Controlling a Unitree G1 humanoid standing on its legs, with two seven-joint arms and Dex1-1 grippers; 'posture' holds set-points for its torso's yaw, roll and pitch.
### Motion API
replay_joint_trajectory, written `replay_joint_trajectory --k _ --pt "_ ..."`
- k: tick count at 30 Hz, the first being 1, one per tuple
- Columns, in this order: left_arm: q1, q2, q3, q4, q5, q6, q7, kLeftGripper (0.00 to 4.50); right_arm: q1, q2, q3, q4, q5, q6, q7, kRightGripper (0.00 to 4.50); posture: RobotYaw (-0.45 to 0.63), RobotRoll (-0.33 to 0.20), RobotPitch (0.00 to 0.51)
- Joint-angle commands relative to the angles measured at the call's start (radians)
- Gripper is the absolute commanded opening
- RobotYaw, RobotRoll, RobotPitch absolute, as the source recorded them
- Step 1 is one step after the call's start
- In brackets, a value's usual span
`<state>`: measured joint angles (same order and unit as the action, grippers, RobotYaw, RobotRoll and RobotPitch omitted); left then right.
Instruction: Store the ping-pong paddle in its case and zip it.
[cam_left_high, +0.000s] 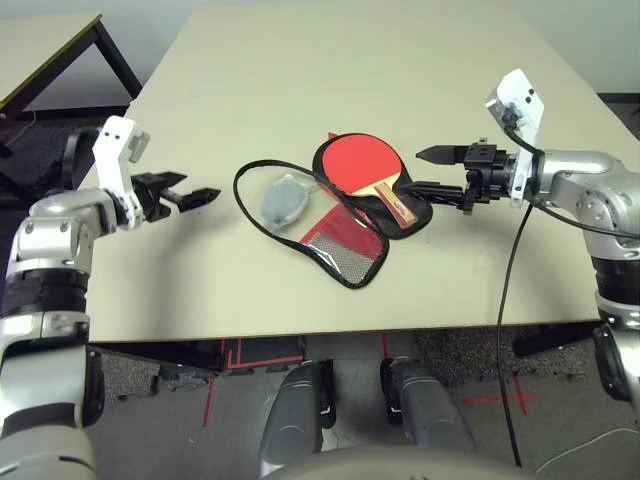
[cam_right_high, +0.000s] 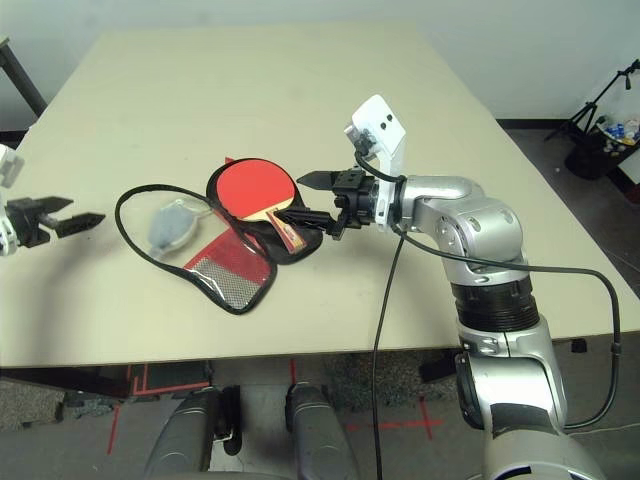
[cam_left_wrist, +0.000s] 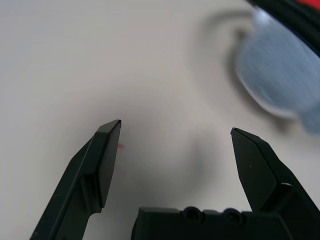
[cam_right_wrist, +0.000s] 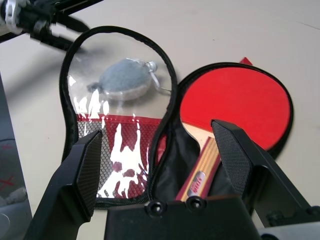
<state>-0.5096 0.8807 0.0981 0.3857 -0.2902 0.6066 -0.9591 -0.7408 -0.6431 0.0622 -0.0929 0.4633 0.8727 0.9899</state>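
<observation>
Paddle (cam_left_high: 362, 163) lies in the open case (cam_left_high: 345, 262), unzipped. Both my grippers, left (cam_left_high: 195, 197) and right (cam_left_high: 432, 172), spread, empty. Next: fold flap over, find zipper pull.

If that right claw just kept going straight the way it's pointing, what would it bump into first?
Probably the ping-pong paddle, handle end first. The right gripper stands open and aims at the wooden handle lying in the open case. Depth is hard to judge, so it might graze the case's edge first.

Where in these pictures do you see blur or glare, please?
Left wrist view: the grey pouch is blurred, the left gripper sharp. Right wrist view: white glare streaks the clear flap of the case; the ping-pong paddle is crisp.
</observation>
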Motion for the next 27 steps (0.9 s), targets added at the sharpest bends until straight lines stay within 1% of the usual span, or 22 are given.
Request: replay_joint_trajectory --k 1,4,8,11,14,19,23,27 --pt "-0.005 -0.028 -0.041 -0.168 -0.048 0.12 -0.024 4.5 -0.005 -0.006 0.014 -0.012 0.001 -0.007 0.0 4.47 -0.01 0.0 0.148" --pt "-0.039 -0.057 -0.078 -0.293 -0.083 0.209 -0.03 4.5 -0.003 -0.011 0.012 -0.016 0.002 -0.002 -0.002 4.47 -0.02 0.0 0.15" --pt "-0.134 -0.097 -0.115 -0.401 -0.148 0.32 -0.044 4.5 0.002 -0.024 0.0 -0.021 0.003 0.004 -0.01 4.47 -0.03 0.0 0.149" --pt "-0.219 -0.133 -0.134 -0.416 -0.182 0.362 -0.052 4.5 -0.006 -0.037 -0.015 -0.007 -0.004 -0.001 -0.025 4.47 -0.04 0.0 0.149" --pt "-0.311 -0.195 -0.14 -0.379 -0.21 0.383 -0.05 4.5 -0.027 -0.052 -0.03 0.033 -0.029 -0.019 -0.059 4.47 -0.05 0.0 0.149" --pt "-0.389 -0.259 -0.187 -0.297 -0.174 0.325 -0.052 4.5 -0.075 -0.083 -0.066 0.103 -0.054 -0.023 -0.103 4.47 -0.07 0.0 0.146" --pt "-0.423 -0.31 -0.232 -0.18 -0.115 0.218 -0.052 4.5 -0.098 -0.113 -0.083 0.133 -0.061 -0.033 -0.105 4.47 -0.08 0.0 0.143" --pt "-0.455 -0.356 -0.262 -0.036 -0.037 0.093 -0.043 4.5 -0.107 -0.116 -0.085 0.143 -0.064 -0.028 -0.115 4.47 -0.08 0.0 0.142"
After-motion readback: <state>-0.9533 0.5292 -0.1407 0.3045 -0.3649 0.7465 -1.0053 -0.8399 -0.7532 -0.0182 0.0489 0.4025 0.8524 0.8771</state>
